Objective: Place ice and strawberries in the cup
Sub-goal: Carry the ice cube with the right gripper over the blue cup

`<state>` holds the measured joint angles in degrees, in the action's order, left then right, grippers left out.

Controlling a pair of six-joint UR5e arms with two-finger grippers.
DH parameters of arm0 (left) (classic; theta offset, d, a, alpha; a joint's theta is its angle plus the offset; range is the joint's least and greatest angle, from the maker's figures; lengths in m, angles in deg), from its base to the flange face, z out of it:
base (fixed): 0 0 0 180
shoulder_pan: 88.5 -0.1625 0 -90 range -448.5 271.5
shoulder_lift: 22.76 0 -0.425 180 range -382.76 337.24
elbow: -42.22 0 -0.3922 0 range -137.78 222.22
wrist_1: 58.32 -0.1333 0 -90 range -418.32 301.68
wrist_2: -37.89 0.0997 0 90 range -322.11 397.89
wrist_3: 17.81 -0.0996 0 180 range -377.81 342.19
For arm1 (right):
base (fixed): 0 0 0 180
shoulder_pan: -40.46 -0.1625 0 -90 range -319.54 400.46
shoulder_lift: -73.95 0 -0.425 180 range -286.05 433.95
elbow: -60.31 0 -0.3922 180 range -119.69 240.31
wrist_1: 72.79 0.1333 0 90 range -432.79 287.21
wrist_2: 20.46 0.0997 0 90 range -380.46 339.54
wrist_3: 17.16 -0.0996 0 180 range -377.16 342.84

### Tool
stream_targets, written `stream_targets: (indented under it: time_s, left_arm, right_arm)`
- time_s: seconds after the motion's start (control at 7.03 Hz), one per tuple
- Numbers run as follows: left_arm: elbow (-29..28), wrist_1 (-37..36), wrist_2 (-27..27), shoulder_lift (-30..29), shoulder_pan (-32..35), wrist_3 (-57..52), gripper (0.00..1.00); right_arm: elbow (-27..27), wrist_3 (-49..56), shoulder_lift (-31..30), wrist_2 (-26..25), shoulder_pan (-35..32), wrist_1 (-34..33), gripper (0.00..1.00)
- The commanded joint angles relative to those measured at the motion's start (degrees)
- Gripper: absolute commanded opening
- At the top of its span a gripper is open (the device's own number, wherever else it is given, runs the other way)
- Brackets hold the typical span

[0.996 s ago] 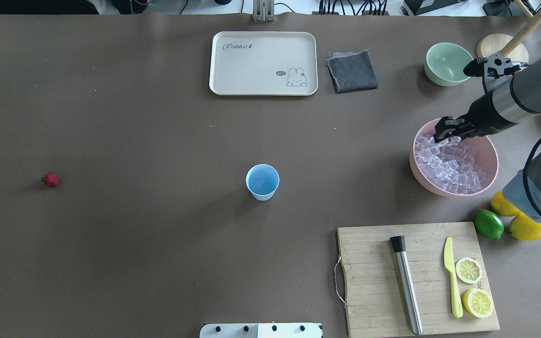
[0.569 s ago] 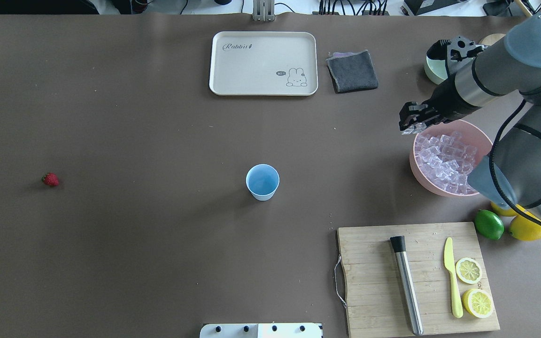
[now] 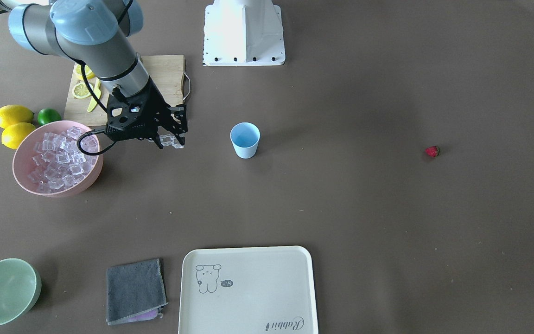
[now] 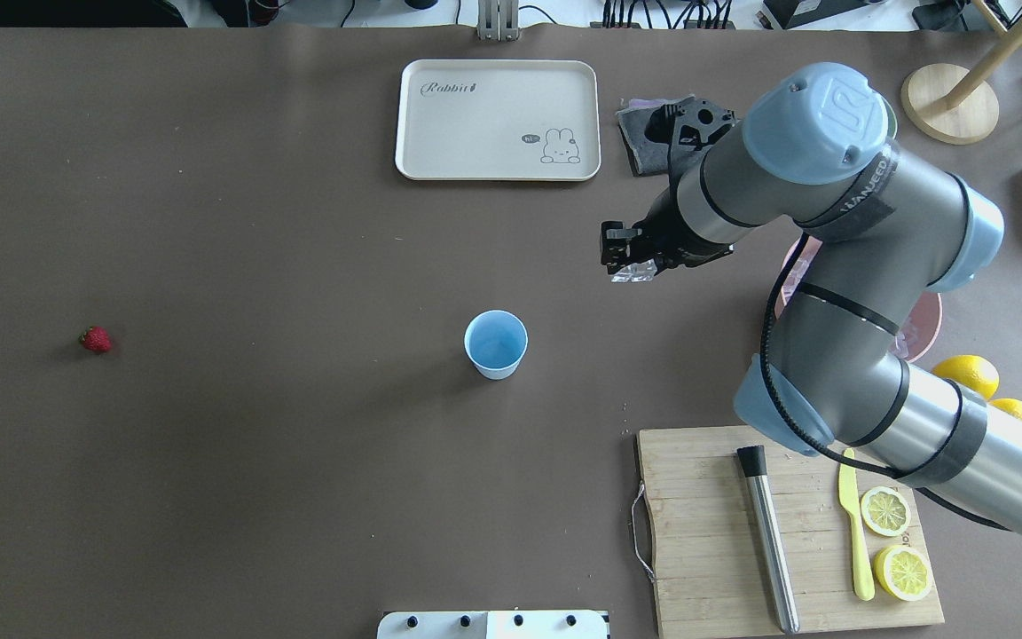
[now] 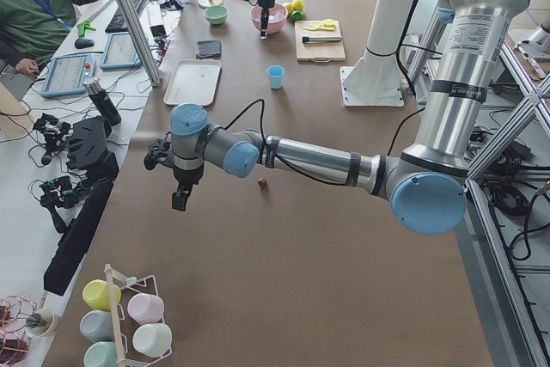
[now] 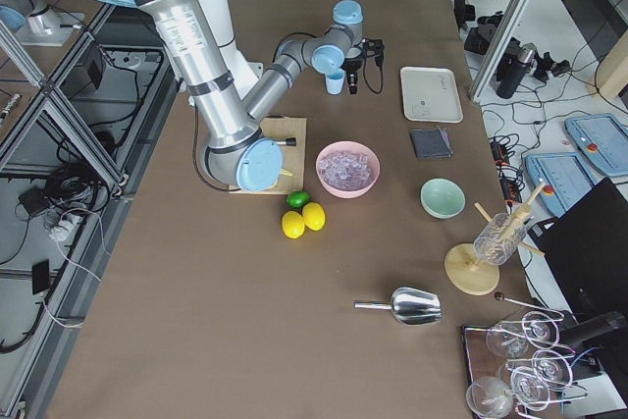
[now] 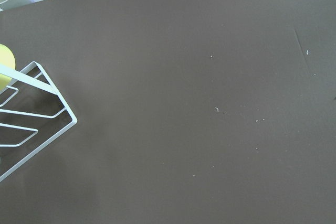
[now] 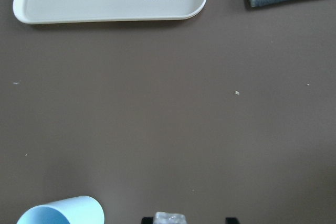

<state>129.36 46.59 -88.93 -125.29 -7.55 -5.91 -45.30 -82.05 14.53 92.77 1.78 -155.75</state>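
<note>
The light-blue cup [image 4: 496,344] stands upright mid-table, also in the front view [image 3: 244,139] and at the right wrist view's bottom left [image 8: 60,211]. My right gripper [image 4: 629,260] is shut on a clear ice cube [image 3: 172,141], held above the table between the cup and the pink bowl [image 3: 40,189] of ice [image 3: 58,157]. The cube shows between the fingers in the right wrist view [image 8: 169,218]. The strawberry [image 4: 95,339] lies far left on the table. My left gripper [image 5: 179,199] shows only in the exterior left view, so I cannot tell if it is open.
A cream tray [image 4: 498,120] and a grey cloth [image 3: 135,290] lie at the far edge, with a green bowl [image 3: 3,291] nearby. A cutting board [image 4: 706,524] holds a muddler, knife and lemon slices. Lemons and a lime [image 3: 49,116] sit by the pink bowl.
My right gripper has risen out of the pink bowl with ice in it and moved left across the table toward the cup. The cup and strawberry have not moved.
</note>
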Motion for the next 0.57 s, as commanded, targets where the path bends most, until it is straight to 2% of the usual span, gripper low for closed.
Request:
stream_targets:
  time_s: [0.0,0.14,0.43]
  left_arm:
    - [-0.39,0.03,0.00,0.06,0.00,-0.03,0.97]
    - [-0.74,0.03,0.00,-0.03,0.00,-0.03,0.97]
    - [-0.83,0.03,0.00,-0.03,0.00,-0.03,0.97]
  right_arm:
    - [4.59,-6.62,7.44,-5.98,6.58,0.17,0.00]
    - [6.36,-8.22,9.74,-8.53,9.30,0.26,0.00]
    - [7.25,-9.11,9.94,-12.76,13.36,0.44,0.00]
